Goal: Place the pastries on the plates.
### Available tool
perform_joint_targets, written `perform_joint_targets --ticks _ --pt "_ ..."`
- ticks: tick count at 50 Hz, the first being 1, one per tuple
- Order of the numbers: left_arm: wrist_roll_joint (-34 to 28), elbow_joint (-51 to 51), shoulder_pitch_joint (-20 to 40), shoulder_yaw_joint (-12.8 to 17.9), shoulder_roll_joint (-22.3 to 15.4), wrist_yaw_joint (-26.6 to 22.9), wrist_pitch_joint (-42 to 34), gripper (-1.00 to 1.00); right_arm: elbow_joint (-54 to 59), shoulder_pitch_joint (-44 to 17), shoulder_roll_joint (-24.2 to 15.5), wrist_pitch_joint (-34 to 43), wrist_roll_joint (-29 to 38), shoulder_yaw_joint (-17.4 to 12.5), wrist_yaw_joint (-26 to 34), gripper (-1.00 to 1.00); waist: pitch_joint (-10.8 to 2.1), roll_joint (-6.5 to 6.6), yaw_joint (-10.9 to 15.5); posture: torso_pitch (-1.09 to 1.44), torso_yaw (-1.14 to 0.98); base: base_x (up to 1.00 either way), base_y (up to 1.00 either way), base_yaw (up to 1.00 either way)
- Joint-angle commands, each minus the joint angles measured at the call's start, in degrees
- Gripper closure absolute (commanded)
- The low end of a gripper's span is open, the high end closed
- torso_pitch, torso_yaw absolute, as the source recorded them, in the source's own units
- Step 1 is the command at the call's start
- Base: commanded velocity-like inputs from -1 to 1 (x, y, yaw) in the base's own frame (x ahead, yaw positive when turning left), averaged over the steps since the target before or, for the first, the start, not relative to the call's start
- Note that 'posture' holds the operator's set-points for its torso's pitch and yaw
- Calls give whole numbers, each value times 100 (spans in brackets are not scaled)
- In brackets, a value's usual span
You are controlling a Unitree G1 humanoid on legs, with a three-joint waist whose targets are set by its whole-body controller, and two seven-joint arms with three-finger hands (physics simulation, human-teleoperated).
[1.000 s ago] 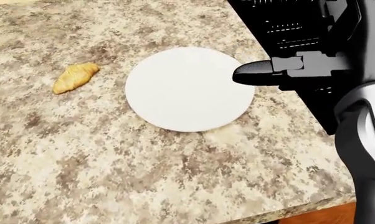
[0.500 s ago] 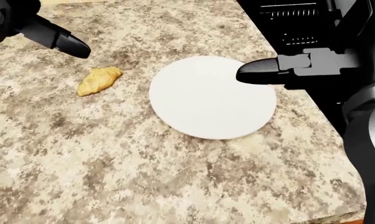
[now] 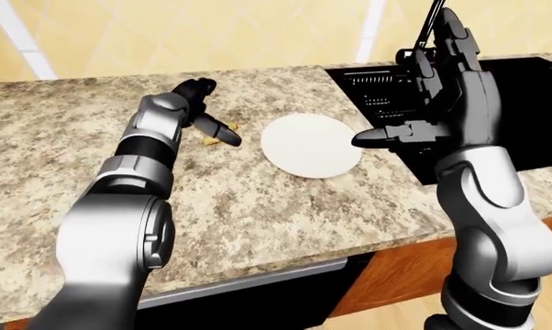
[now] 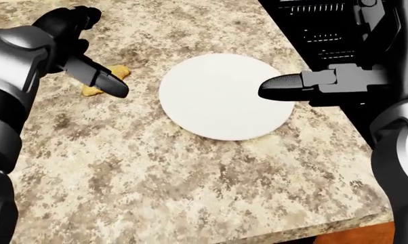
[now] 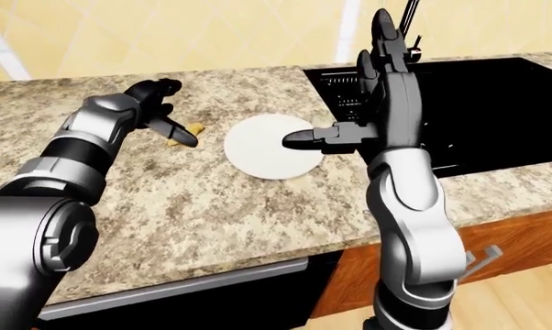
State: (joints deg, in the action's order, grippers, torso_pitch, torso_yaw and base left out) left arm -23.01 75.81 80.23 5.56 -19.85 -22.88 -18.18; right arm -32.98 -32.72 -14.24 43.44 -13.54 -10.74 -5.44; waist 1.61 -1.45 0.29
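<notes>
A small golden croissant (image 4: 101, 82) lies on the speckled stone counter (image 4: 156, 183), toward the far edge, away from the edge nearest the robot. It sits just beside the round white plate (image 4: 217, 101), on the plate's left in the head view, and does not touch it. The plate has nothing on it.

The left hand (image 4: 72, 38) is right over the croissant. One dark finger (image 4: 99, 81) points down and to the right across the pastry and hides its middle. The other fingers are curled up near the wrist. The fingers are spread, not closed round the croissant. I cannot tell if the finger touches it.

Only the two ends of the croissant show, one on each side of the finger. Its long way seems to run slanted, from lower left to upper right in the head view.

The right hand (image 4: 339, 81) hangs over the right rim of the plate. One dark finger (image 4: 282, 87) sticks out flat, pointing left over the plate. This hand is loose and holds nothing.

A black sink (image 5: 478, 117) is set into the counter at its far right corner.
</notes>
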Motion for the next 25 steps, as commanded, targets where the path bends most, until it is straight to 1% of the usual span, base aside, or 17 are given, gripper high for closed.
perform_joint_targets --ticks 1,10,11,14,15,16,21,25 --pt "5 -209 205 39 -87 167 157 -100 -164 -154 -50 -151 10 -62 1 -100 -165 0 5 0 0 0 0 0" --pt "-56 -179 56 29 -98 254 192 -100 -196 -179 -85 -88 -8 -101 3 -100 -187 3 6 0 0 0 0 0" --pt "-74 -178 52 21 -101 272 194 -93 -196 -177 -80 -95 -7 -89 0 -100 -189 2 6 0 0 0 0 0" --pt "-112 -171 48 17 -98 330 239 -89 -192 -167 -81 -106 -2 -87 5 -100 -193 -1 5 0 0 0 0 0" --pt "-222 -156 20 -57 -111 422 274 -83 -186 -167 -73 -109 -4 -86 2 -100 -195 -2 5 0 0 0 0 0" --pt "-183 -150 9 -7 -87 400 283 -79 -175 -157 -75 -129 6 -76 8 -100 -196 -2 5 0 0 0 0 0" --pt "-157 -122 48 73 -69 603 326 -58 -183 -132 -67 -152 14 -82 10 -100 -210 2 4 0 0 0 0 0" --pt "-211 -87 42 38 19 793 409 -55 -186 -130 -54 -159 3 -91 10 -100 -212 4 4 0 0 0 0 0"
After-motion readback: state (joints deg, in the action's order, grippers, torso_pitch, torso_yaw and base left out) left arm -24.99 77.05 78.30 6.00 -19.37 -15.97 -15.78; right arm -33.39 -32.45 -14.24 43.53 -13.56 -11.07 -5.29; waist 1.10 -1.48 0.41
